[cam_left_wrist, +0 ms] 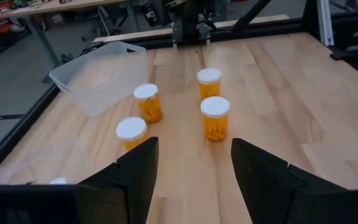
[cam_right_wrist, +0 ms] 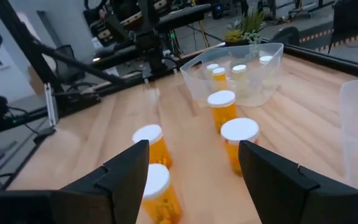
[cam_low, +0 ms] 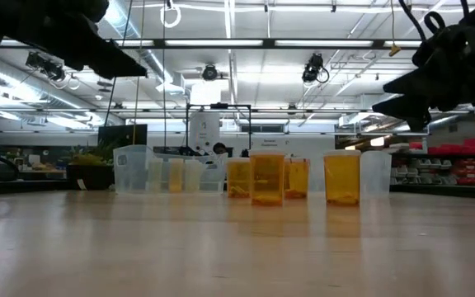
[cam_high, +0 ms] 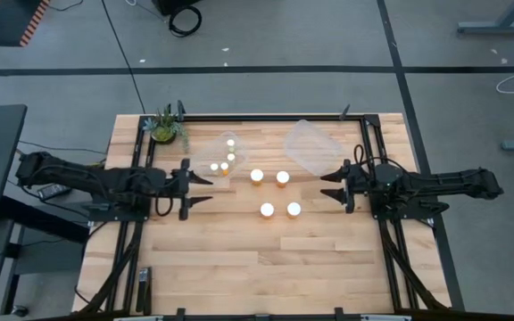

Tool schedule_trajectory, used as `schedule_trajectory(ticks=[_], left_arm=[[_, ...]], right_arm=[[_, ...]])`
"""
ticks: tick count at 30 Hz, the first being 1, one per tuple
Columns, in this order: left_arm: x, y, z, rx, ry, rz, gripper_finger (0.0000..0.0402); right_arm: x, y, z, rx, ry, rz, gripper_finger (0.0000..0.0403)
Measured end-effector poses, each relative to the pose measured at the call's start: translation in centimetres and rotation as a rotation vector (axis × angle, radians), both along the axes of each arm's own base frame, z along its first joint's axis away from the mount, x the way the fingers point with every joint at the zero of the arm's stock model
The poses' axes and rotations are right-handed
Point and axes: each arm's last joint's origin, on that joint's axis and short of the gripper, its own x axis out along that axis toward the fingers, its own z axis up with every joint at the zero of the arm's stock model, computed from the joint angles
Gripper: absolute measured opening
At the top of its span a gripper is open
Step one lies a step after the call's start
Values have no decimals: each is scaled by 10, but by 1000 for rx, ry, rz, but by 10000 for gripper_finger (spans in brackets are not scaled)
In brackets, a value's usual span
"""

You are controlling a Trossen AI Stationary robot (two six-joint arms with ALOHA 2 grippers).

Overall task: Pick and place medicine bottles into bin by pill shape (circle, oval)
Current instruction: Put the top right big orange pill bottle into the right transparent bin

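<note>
Four orange bottles (cam_high: pixel 275 193) stand unsorted mid-table while left gripper (cam_high: pixel 196 189) and right gripper (cam_high: pixel 332 187) flank them, released, empty.

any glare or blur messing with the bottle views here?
High view: orange bottles' white caps bloom into glowing blobs. Low view: grippers are backlit silhouettes against ceiling lights. Right wrist view: nearest bottle is smeared. Left wrist view: evenly lit and clear.

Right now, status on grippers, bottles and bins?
Left gripper and right gripper open, empty, hovering. Four orange bottles on table; smaller bottles in left bin. Right bin empty. Nothing in the way.
</note>
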Motion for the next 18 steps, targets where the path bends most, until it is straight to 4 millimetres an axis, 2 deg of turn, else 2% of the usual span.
schedule_trajectory(ticks=[7,18], left_arm=[[-17,1,-15,-39,-46,10,211],[-39,4,-32,-76,-162,15,211]], right_arm=[[0,-3,0,-8,0,-101,255],[0,-3,1,79,-25,-104,255]])
